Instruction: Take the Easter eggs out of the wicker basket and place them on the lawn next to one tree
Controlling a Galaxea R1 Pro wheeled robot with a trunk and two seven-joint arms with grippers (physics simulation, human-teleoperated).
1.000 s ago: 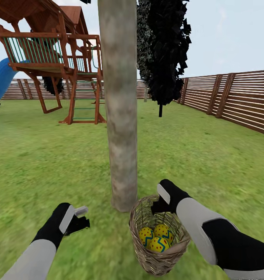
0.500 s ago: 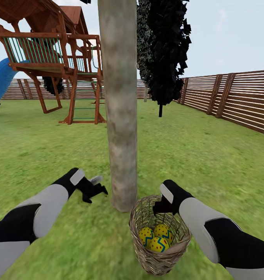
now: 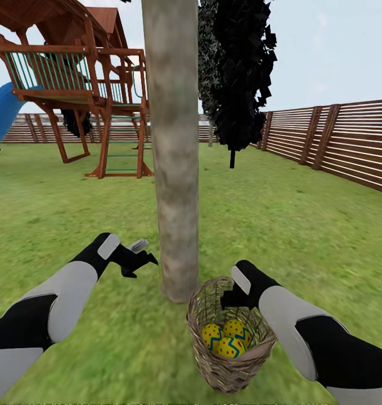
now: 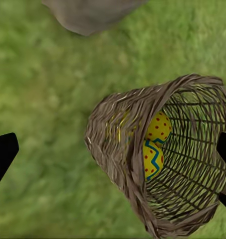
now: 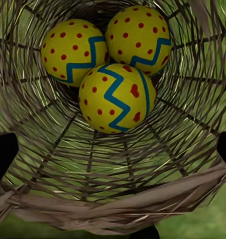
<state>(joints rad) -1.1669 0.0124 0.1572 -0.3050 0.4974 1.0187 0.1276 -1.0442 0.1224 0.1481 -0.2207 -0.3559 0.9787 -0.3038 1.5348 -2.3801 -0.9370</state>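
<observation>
All three eggs (image 3: 227, 339) lie in the bottom of the basket (image 3: 230, 371), which stands on the lawn (image 3: 303, 236) just beside the foot of the tree (image 3: 176, 169), on the robot's right of the trunk. The basket's long axis runs from its open mouth down to its narrow base, and in the head view the mouth faces up and a little toward the robot, so the way to the eggs is down through the rim.

The right hand (image 3: 231, 298) is the nearer one. It hangs at the far edge of the rim, on the trunk side, and the right wrist view looks straight down the basket at the eggs (image 5: 110, 64), with two at the back and one resting in front of them. Dark fingertips (image 5: 3, 157) sit at both edges of that view, well apart, so I judge the right hand wide and holding nothing. Its forearm comes in from the robot's right, angled down toward the rim.

The left hand (image 3: 140, 257) hovers above the grass on the other side of the trunk, apart from the basket. Its wrist view sees the basket (image 4: 142, 164) from the side, with fingertips (image 4: 2, 154) at both edges, so it too looks wide and empty.

My judgement is that the coming move is the right hand's, a descent along the basket's axis onto the front egg.
</observation>
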